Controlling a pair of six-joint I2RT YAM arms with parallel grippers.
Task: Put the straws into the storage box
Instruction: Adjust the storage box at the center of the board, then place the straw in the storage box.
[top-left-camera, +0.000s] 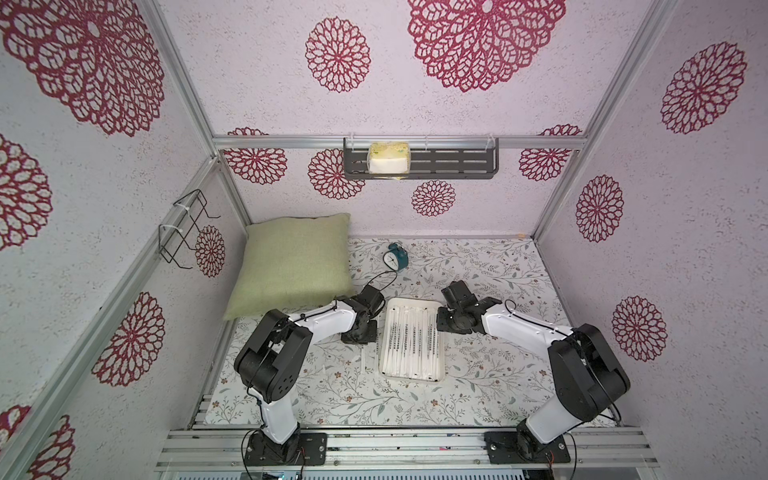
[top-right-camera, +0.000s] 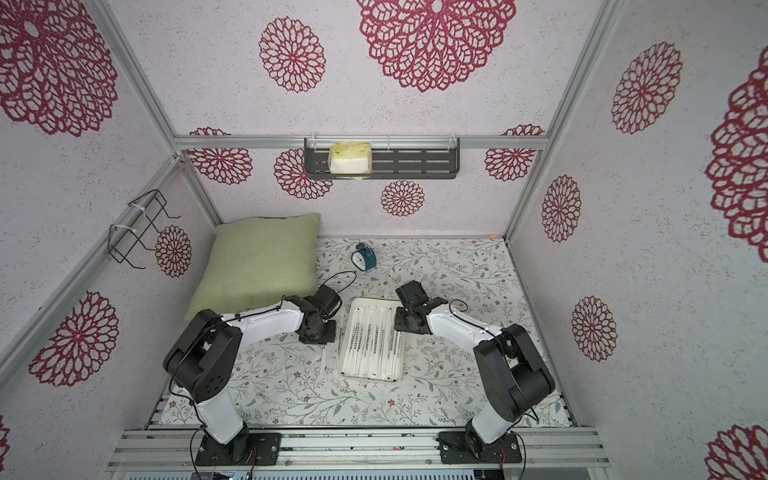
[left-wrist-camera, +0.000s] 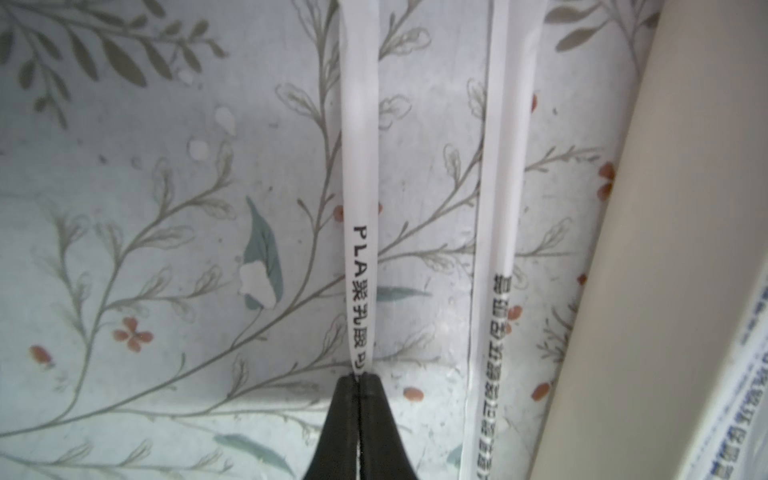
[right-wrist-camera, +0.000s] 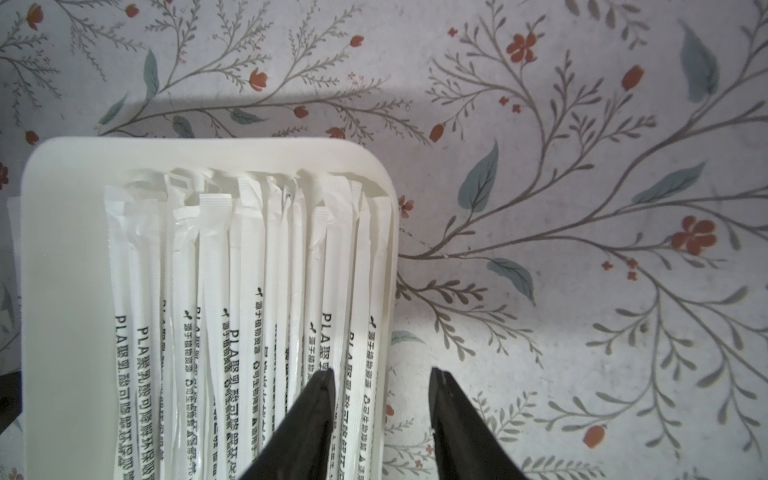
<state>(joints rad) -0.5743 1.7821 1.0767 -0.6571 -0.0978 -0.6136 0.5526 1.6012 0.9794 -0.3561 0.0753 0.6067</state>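
The left gripper (left-wrist-camera: 359, 376) has its fingers clenched near the middle of a loose straw (left-wrist-camera: 359, 166) stretched over the floral tablecloth (left-wrist-camera: 145, 249), just left of the storage box (top-left-camera: 409, 301). A second straw (left-wrist-camera: 505, 208) lies on the cloth between the pinched one and the box's left wall. The box sits near the middle of the table between the two arms and holds a packed row of straws (top-left-camera: 411, 345) running near to far. The right gripper (right-wrist-camera: 382, 372) hangs over the far right part of the box, fingers released and grasping nothing. One finger is above the outermost straws, the other beyond the rim above the cloth. A green cushion (top-left-camera: 293, 262) fills the far left corner, and a teal alarm clock (top-left-camera: 395, 257) stands just right of it.
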